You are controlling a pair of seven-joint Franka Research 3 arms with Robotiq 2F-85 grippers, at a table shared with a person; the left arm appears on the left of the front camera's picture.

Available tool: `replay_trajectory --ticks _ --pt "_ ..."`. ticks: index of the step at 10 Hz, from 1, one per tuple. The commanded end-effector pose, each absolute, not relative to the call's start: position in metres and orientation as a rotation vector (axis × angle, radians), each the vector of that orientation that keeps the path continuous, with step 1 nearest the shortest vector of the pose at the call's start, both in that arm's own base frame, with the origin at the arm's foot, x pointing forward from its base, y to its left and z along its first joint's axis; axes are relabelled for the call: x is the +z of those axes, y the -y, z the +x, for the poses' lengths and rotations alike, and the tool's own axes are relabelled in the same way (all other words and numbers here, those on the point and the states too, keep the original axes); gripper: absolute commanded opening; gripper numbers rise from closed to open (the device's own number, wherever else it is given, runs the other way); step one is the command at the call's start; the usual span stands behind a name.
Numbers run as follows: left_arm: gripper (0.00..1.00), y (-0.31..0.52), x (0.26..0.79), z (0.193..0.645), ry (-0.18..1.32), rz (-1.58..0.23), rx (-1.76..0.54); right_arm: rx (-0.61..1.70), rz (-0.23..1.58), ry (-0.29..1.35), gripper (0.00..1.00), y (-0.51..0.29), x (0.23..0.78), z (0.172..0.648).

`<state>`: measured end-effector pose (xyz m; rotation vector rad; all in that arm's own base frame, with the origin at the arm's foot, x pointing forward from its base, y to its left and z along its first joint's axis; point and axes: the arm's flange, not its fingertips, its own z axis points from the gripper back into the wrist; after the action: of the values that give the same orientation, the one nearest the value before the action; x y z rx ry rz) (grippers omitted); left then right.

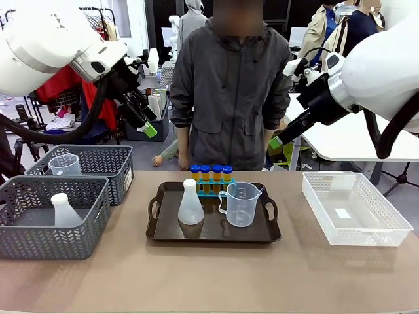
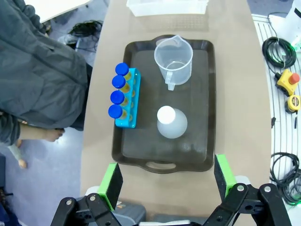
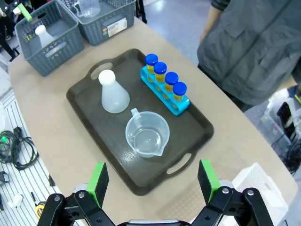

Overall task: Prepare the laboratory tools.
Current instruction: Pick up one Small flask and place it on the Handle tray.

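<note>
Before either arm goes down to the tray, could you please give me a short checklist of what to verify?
1. Left hand open, holding nothing: ok.
2. Right hand open, holding nothing: ok.
3. Conical flask upright on the brown tray: ok.
4. Beaker upright beside the flask, not touching it: ok.
5. Four blue-capped tubes seated in the blue rack: ok.
6. Person's hands clear of the tray: ok.
</note>
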<state>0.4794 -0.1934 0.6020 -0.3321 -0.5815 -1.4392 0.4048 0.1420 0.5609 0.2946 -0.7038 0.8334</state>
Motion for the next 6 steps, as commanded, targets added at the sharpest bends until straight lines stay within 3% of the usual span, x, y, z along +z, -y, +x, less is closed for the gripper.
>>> replay_trajectory --ticks 1,6 --pt "1.0 0.1921 0.6032 0.479 0.585 -0.331 -1.437 0.836 0.31 0.707 1.0 -0.1415 0.5621 0.4043" --pt "1.0 0.1921 0.6032 0.479 0.585 -0.331 -1.437 0.836 0.31 0.707 1.0 -0.1415 0.5621 0.4043"
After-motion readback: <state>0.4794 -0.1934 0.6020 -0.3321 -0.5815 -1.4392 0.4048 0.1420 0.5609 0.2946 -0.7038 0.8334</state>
